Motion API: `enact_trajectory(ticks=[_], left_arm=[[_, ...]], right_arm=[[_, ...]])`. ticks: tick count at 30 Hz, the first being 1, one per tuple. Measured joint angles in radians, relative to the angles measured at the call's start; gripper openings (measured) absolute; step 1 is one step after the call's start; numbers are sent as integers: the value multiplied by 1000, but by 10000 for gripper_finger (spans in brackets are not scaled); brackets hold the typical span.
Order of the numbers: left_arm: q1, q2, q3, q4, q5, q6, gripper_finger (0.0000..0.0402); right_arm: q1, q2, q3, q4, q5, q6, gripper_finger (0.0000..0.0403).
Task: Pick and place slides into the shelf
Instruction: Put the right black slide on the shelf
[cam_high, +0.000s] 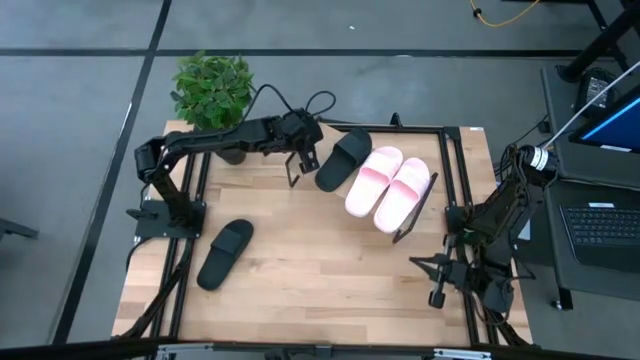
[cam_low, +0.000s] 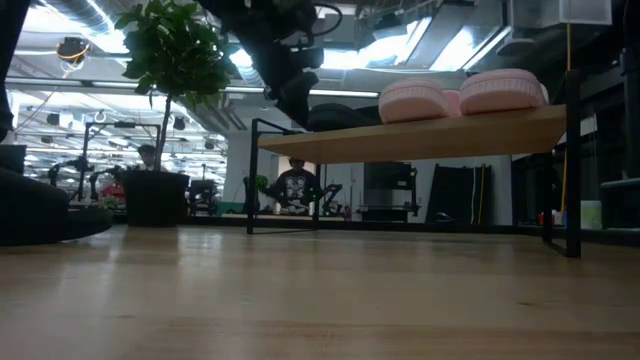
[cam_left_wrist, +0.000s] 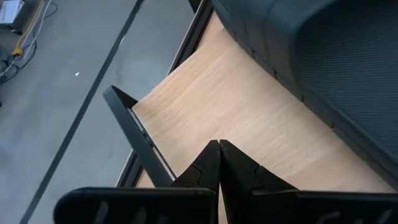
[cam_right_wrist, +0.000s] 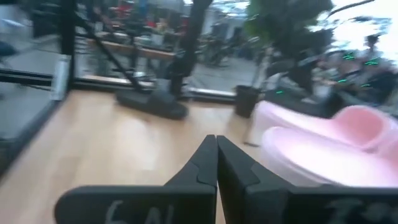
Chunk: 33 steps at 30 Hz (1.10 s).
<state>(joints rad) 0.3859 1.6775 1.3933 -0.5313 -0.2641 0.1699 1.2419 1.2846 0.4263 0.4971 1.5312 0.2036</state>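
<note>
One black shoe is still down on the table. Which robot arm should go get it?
Probably the left. The black slide lies on the table's left half, just in front of the left arm's base. The left gripper, fingers shut, is over the shelf; the right gripper is moving over the right part of the table.

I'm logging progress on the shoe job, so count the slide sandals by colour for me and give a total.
Pale pink wide-strap slide sandals: 2, side by side on the slanted light-wood shelf.
Black wide-strap slide sandals: 2, one on the shelf next to the left gripper, one on the wooden tabletop.
Total: 4 sandals.
</note>
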Motion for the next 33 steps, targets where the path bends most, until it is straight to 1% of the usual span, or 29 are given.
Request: enact_trajectory(ticks=[2,7,12,17,21,28,33], left_arm=[[5,0,0,0,1,0,0],[5,0,0,1,1,0,0],[5,0,0,4,3,0,0],[5,0,0,36,75,-1,0],[5,0,0,67,77,-2,0],[7,29,-1,82,77,-3,0],[7,69,-1,79,127,-6,0]], right_arm=[[0,0,0,-2,36,-25,4],[-8,0,0,-3,39,-56,4],[-65,0,0,-2,39,-79,4],[-129,0,0,-2,40,-121,4],[-150,0,0,-1,40,-178,4],[-203,0,0,-1,40,-209,4],[-241,1,0,0,40,-232,4]])
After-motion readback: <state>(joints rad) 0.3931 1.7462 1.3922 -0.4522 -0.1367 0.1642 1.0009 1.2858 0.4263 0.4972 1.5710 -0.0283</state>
